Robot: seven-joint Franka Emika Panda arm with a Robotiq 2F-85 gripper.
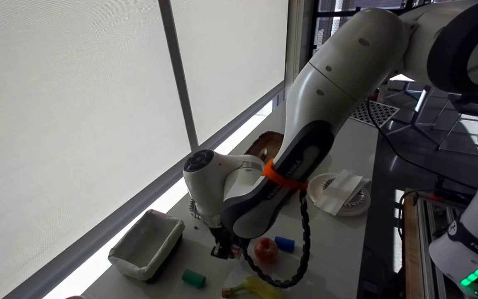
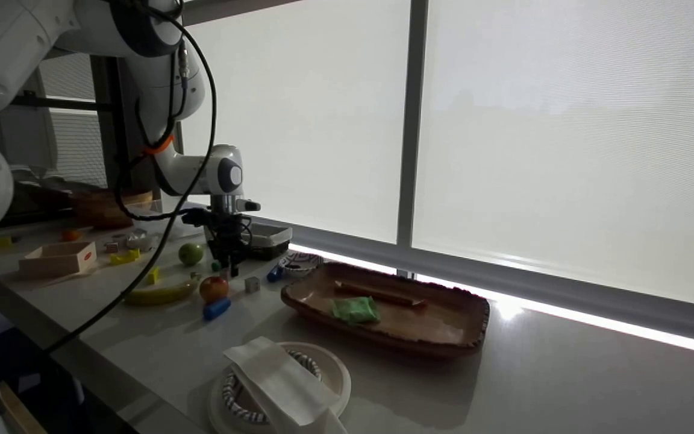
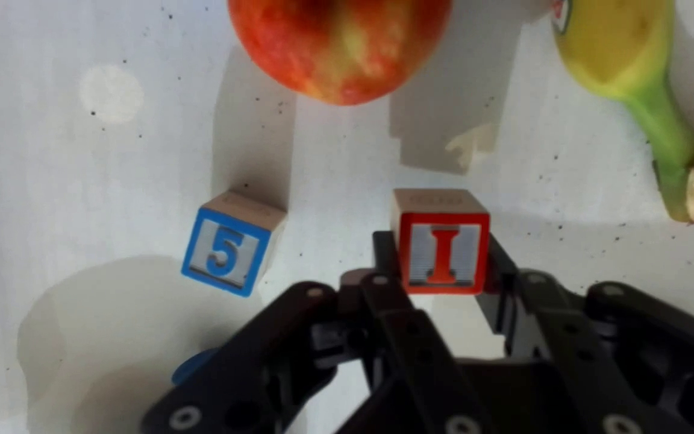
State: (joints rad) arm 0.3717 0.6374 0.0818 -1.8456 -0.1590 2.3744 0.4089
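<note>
White tabletop (image 3: 335, 163), smooth but peppered with dark specks, pale fine-weave blinds (image 1: 77, 104) alongside, and the black gripper (image 3: 441, 265) is clamped on opposite sides of a wooden cube (image 3: 443, 250) with a red frame and letter I. Going by the wrist view, from that cube a blue-framed 5 block (image 3: 225, 250) sits at 9 o'clock, a round apple (image 3: 347, 54) at 11 and a curved banana (image 3: 615, 54) with a rough stem end at 2, all standing apart from it. In an exterior view, a white-lined rectangular basket (image 1: 166, 250) is at the gripper's 9, straight table edge (image 1: 362, 236) well off at 3.
</note>
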